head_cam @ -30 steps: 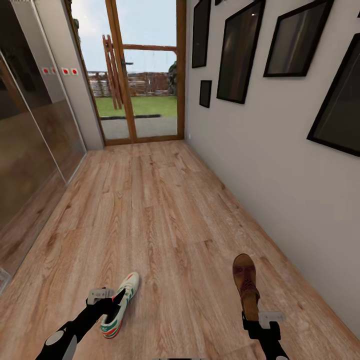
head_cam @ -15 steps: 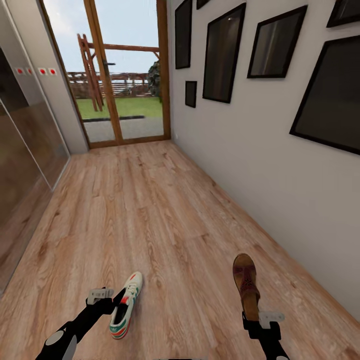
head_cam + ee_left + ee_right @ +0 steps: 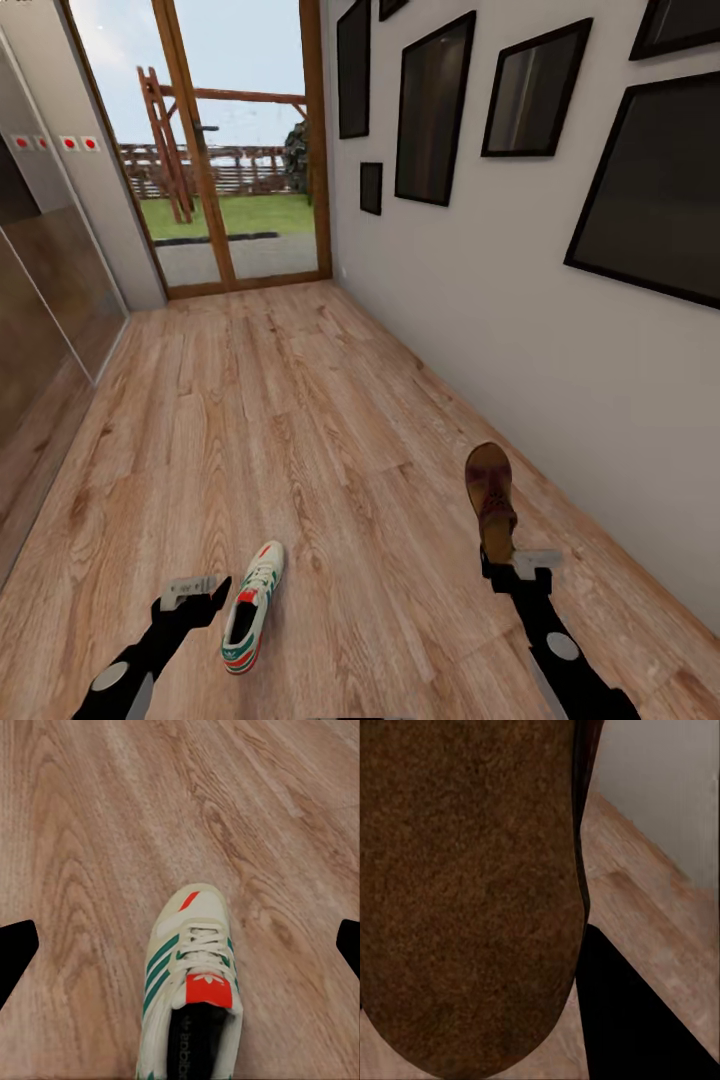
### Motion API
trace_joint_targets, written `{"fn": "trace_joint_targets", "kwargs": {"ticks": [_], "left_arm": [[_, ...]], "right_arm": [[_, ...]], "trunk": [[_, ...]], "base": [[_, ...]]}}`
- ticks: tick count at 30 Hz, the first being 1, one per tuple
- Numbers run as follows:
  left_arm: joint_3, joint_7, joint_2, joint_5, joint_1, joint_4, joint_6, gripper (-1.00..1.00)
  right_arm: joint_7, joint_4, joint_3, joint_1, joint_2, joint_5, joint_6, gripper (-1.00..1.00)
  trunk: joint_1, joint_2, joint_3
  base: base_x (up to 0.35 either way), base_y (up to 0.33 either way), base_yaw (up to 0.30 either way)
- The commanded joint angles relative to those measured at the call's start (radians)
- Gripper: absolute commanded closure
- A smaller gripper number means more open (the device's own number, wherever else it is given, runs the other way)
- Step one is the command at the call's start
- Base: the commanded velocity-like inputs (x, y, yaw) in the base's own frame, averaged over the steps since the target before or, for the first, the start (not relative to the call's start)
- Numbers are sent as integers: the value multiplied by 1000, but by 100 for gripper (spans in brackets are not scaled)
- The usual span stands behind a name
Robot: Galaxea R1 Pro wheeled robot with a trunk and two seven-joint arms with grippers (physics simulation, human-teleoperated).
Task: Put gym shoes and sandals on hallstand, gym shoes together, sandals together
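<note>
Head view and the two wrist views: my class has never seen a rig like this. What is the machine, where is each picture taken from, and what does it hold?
This is a simulated wheeled robot with two arms that end in two-fingered grippers. The wide picture comes from a camera on its head, looking down a corridor toward a glass door. The other two come from cameras near each gripper. The left gripper is open, its fingers spread wide on either side of a gym shoe, which appears to lie on the corridor floor. The right gripper holds a brown sandal. Its wrist camera sees the sandal so close that it looks like a brown blur.
</note>
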Motion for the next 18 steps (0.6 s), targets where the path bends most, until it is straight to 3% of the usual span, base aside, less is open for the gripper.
{"fn": "trace_joint_targets", "kwargs": {"ticks": [1, 2, 4, 8, 11, 15, 18], "left_arm": [[4, 9, -3, -13, -1, 1, -3, -100], [5, 39, -6, -32, -1, 1, -2, -100], [-3, 108, -20, -86, -2, 1, 0, -100], [-19, 150, -31, -107, -4, 1, 6, -100], [-28, 162, -33, -111, -9, 9, 11, -100], [-36, 169, -34, -115, -16, 48, 13, -100], [-40, 183, -35, -117, -20, 109, 5, -100]], "right_arm": [[9, -6, -1, 0, 0, 5, 31, 100], [41, -73, 0, 0, 0, 5, 105, 100], [160, -260, 2, -4, 1, 5, 337, 100], [252, -410, 3, -21, 5, 5, 511, 100], [276, -475, 3, -36, 7, 4, 581, 100], [289, -520, 4, -45, 9, 4, 621, 100], [342, -538, 3, -48, 7, 4, 638, 100]], "trunk": [[0, 0, -1], [0, 0, -1], [0, 0, -1], [0, 0, -1], [0, 0, -1], [0, 0, -1], [0, 0, -1]], "base": [[-1, 1, -1], [0, 0, 0], [0, 0, 0], [0, 0, 0], [0, 0, 0], [0, 0, 0], [0, 0, 0]]}}
